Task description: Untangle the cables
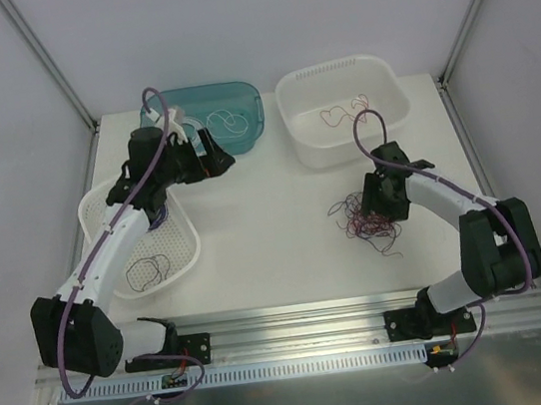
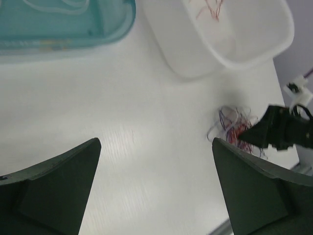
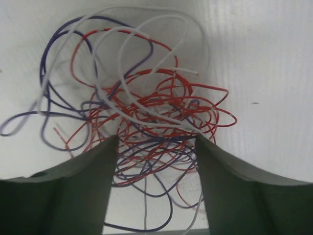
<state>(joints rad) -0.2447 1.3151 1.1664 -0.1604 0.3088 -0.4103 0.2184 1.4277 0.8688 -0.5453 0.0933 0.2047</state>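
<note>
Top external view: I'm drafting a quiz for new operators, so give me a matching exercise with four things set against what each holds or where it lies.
Column A
1. teal bin
2. white tub
3. white perforated tray
4. tangled clump

Column B
a. holds red cables
b. lies on the table under the right hand
c. holds a white cable
d. holds a dark cable loop

Pairs: 1-c, 2-a, 3-d, 4-b.
</note>
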